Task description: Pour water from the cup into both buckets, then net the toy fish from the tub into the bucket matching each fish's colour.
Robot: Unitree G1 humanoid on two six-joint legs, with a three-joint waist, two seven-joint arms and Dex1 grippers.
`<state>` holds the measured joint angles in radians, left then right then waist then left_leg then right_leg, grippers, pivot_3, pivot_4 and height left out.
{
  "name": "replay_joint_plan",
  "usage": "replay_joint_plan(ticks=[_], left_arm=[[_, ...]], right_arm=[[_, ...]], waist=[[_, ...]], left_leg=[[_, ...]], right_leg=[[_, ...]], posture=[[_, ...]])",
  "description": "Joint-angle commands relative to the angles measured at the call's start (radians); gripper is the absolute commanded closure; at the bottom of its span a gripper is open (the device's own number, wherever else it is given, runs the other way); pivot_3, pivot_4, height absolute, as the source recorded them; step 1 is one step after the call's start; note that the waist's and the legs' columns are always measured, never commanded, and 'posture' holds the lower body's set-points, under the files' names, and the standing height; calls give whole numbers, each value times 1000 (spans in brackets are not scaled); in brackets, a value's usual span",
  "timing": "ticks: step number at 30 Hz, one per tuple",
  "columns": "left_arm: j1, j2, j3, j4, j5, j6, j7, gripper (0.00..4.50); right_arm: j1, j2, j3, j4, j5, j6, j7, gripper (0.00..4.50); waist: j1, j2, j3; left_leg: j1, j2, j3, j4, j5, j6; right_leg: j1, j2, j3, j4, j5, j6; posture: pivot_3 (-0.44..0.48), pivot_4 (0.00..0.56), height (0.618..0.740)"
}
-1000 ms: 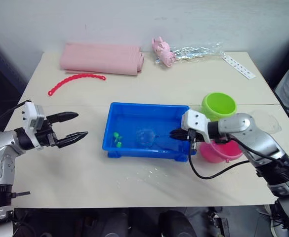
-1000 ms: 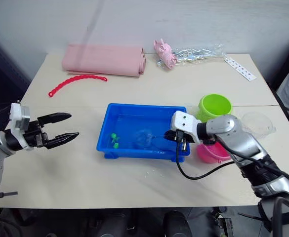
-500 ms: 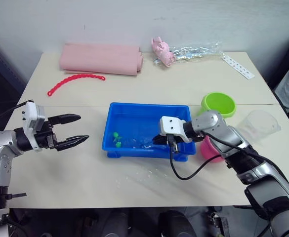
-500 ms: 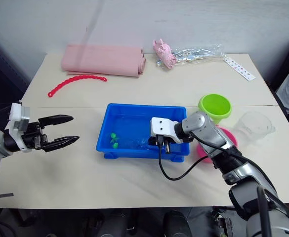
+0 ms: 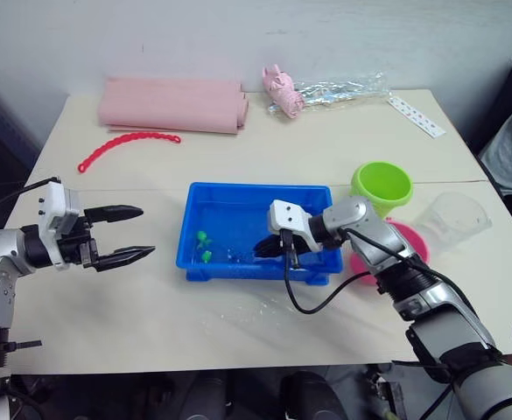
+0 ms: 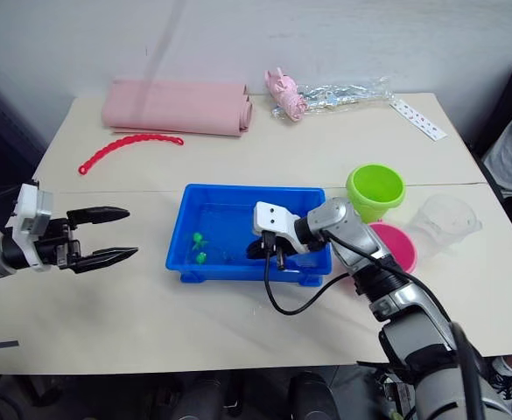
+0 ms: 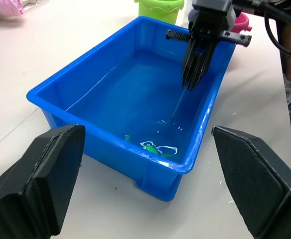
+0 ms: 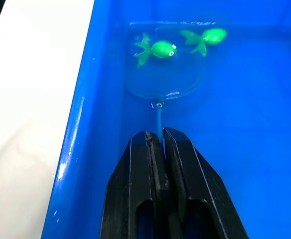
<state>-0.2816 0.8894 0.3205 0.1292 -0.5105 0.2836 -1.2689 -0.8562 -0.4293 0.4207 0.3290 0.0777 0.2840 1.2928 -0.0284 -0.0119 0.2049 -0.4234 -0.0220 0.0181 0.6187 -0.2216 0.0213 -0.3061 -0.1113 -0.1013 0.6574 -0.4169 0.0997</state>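
Over the last second the right pincer (image 5: 267,248) has swept across the tub (image 5: 238,197) from its 3 o'clock end toward the 9 o'clock end, carrying the net (image 8: 163,83) through the water. A second ago it sat at the tub's rim beside the buckets; now it reaches over the middle of the tray. Its fingers are clamped tight on the net's thin handle, and the hoop lies underwater right up against two green fish (image 8: 157,49), one of them seemingly over the ring's far edge.

The left pincer (image 5: 131,234) has barely shifted. It hovers wide apart and empty at 9 o'clock of the tub, above the bare tabletop (image 5: 150,315).

The green bucket (image 5: 382,185) stands at about 2 o'clock of the tub, the pink bucket (image 5: 396,249) at about 4 o'clock, and the clear cup (image 5: 452,220) lies tipped just beyond them. That suggests pouring is done and netting is under way.

The sweep has brought the net to its quarry, so the likely next need is a lift under a fish. No fish is clearly inside the mesh yet. Both visible fish are green, so they belong in the green bucket.
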Motion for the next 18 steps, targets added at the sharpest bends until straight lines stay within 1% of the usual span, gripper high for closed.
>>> replay_joint_plan(ticks=[1,5,9,18], left_arm=[[-11,27,3,-4,4,-8,-9,35],[-13,26,-1,-3,6,-6,-6,35],[-34,26,-7,15,16,-18,-4,35],[-68,10,-23,42,25,-37,-3,35]], right_arm=[[-15,-3,-39,-28,64,-18,84,4500],[-16,3,-65,-32,87,-2,102,4500],[2,-23,-76,-53,103,9,141,4500],[52,-101,-153,-88,127,-19,137,4500]], waist=[[0,0,0],[0,0,0],[1,0,0],[1,0,0]], left_leg=[[0,0,0,0,0,0],[0,0,0,0,0,0],[0,0,0,-1,0,0],[0,0,1,-1,0,0]], right_leg=[[0,0,0,0,0,0],[0,0,0,0,0,0],[0,0,0,0,0,0],[0,-1,0,0,0,0]], posture=[[0,150,740],[0,150,740],[0,150,740],[0,150,740]])
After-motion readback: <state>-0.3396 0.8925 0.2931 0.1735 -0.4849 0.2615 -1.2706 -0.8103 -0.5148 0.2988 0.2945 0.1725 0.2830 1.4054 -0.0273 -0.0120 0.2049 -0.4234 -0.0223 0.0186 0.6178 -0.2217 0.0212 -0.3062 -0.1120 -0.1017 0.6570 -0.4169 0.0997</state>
